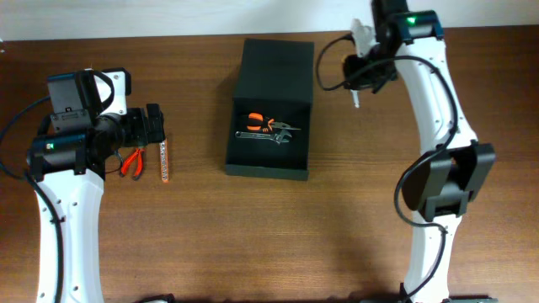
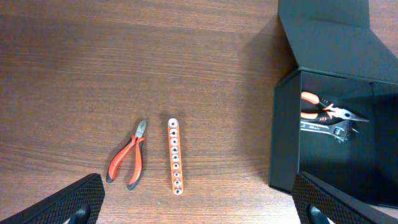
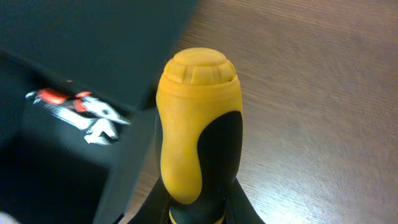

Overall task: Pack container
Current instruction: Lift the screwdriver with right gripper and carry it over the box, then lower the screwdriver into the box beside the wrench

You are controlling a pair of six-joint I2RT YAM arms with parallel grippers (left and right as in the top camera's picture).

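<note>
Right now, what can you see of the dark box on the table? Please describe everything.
The container is a matte green-black rectangular box, seemingly stiff card. It stands open on the wooden table, far middle, its flat hinged lid folded back toward the far edge. In its far half lie orange-handled pliers and a metal adjustable wrench, touching each other; the near half is bare. Only the table and these tools appear to touch it.

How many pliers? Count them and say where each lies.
2. Red pliers lie on the table beside the orange strip; orange pliers inside the box, by a wrench. Its dark corners could hide more.
</note>
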